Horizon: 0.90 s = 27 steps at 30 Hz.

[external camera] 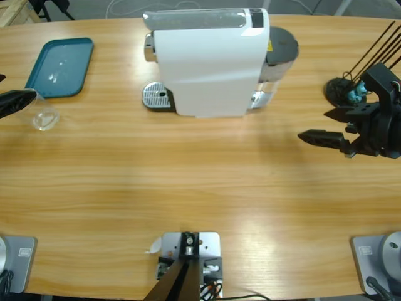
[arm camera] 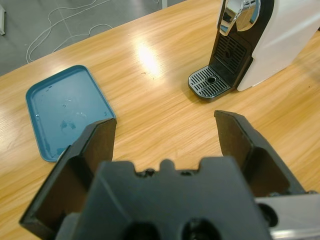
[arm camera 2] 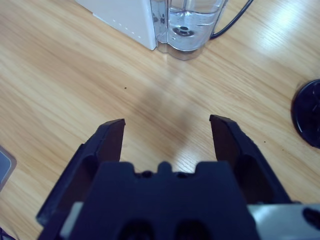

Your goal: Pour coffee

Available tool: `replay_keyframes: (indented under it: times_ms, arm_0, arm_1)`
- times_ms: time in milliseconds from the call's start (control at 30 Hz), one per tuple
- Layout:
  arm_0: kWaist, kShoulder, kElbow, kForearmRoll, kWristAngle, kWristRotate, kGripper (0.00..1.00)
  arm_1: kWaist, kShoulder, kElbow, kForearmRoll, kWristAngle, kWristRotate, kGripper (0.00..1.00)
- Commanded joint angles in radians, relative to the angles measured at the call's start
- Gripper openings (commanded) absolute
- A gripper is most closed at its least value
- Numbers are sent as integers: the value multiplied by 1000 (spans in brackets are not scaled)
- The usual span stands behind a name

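High view: I see no coffee in the clear glass cup [external camera: 44, 116] beside my left gripper [external camera: 15, 102].
Left gripper: jaws spread, empty.
Right gripper [external camera: 322, 125]: spread, empty, well apart from the white coffee machine [external camera: 207, 63].

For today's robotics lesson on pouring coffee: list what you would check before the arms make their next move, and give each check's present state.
1. Left hand open, nothing held: ok.
2. Right hand open, nothing held: ok.
3. Clear cup upright on the table, beside the blue tray: ok.
4. Cup under the coffee machine spout: not ok; the drip grate is bare.
5. Coffee in the cup: none.
6. Water in the machine's tank: ok; some shows.
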Motion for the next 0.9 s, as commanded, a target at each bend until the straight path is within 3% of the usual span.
replay_keyframes:
  times_ms: [33, 333, 533, 700, 800, 900]
  arm_0:
    - [3, 15, 36, 3, -17, -11, 849]
    - [2, 3, 10, 30, -11, -20, 853]
    - [2, 68, -393, 190, -57, -98, 860]
    - [33, 223, -605, 293, -236, -264, 853]
    - [149, 309, -613, 293, -490, -411, 858]
    - [185, 370, -590, 179, -581, -502, 858]
  arm_1:
    - [9, 24, 6, 7, -11, 10, 735]
    - [9, 17, 7, 7, -11, 10, 735]
    - [9, 19, 6, 7, -10, 10, 736]
    - [9, 15, 6, 10, -10, 10, 734]
    - [9, 11, 6, 12, -10, 10, 734]
    - [9, 9, 6, 13, -10, 10, 738]
